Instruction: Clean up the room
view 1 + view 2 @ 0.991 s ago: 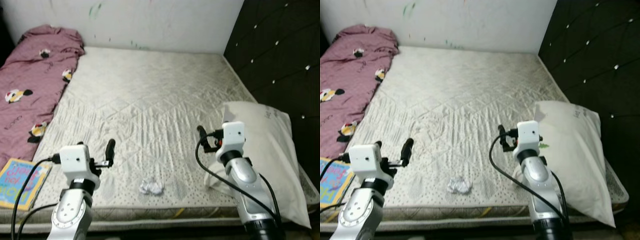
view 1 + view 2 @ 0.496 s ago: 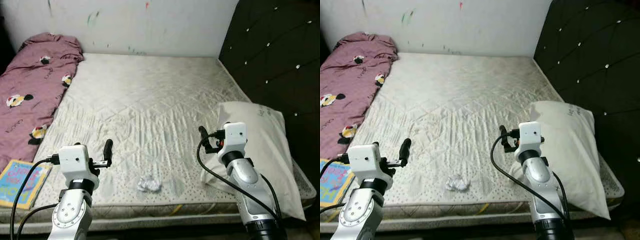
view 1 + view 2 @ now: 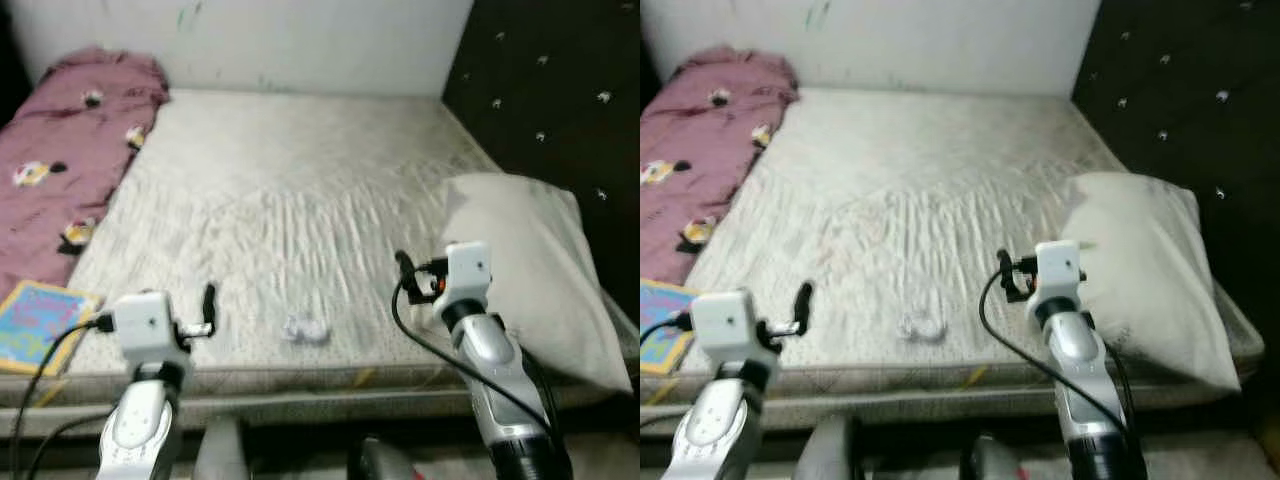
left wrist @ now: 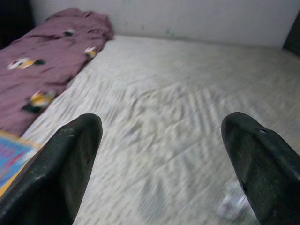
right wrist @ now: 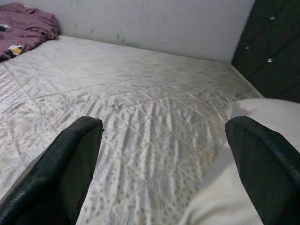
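Crumpled white tissue lies near the mattress front edge, between left gripper and right gripper, both jaws released. Likely light, soft; pinch its raised middle.

Quilted matt cloth mattress, soft printed maroon cloth blanket, smooth white cloth pillow, crumpled white paper wad, glossy paper book, tufted dark headboard, matt black rubbery left claw fingers, silver metal arms
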`<state>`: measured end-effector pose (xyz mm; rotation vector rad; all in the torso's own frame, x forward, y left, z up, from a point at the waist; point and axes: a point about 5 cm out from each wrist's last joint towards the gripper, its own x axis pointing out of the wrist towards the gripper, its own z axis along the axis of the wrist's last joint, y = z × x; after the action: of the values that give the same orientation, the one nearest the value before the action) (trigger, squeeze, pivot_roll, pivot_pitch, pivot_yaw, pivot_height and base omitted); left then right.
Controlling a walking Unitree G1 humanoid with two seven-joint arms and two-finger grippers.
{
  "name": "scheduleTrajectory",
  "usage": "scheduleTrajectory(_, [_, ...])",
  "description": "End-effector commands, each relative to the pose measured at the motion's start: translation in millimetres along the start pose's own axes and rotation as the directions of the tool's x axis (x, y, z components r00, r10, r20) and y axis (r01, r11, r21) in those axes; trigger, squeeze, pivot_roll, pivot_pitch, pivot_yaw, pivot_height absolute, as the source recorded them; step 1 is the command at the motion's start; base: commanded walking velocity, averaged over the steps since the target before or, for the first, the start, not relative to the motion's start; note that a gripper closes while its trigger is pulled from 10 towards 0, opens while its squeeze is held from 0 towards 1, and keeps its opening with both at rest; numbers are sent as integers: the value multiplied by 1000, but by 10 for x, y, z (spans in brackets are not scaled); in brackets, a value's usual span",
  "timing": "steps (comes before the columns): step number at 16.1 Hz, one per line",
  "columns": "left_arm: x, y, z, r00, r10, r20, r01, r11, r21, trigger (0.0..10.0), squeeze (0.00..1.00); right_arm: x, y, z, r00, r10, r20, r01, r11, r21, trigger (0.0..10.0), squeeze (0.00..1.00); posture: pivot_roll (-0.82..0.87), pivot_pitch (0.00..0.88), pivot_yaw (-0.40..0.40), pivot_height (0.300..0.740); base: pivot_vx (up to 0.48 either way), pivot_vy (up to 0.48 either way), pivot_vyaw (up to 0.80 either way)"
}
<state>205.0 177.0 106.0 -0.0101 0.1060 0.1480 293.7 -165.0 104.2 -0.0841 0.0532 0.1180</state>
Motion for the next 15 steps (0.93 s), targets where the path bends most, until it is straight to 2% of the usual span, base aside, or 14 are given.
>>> scheduleTrajectory(1, [-4,53,39,1000,27,10,-27,1000,0,10000,0,-2,-9,1,1000,3,1,-3,1000,2,10000,0,30,0,-62,622,0,0,0])
scheduleTrajectory(4, [-55,161,32,996,90,7,-91,995,35,10000,0,21,17,23,1000,25,9,-25,999,19,10000,0,33,0,-63,622,0,0,0])
scheduleTrajectory(10, [-30,189,105,991,131,25,-132,991,36,10000,0,102,113,108,997,72,32,-73,997,23,10000,0,41,0,-75,622,0,0,0])
scheduleTrajectory(13, [-57,166,97,995,98,25,-99,995,29,10000,0,98,176,106,993,116,37,-117,993,14,10000,0,46,0,-85,622,0,0,0])
scheduleTrajectory(15, [-66,141,97,996,86,27,-87,996,23,10000,0,84,210,123,989,140,47,-140,990,0,10000,0,44,0,-90,622,0,0,716])
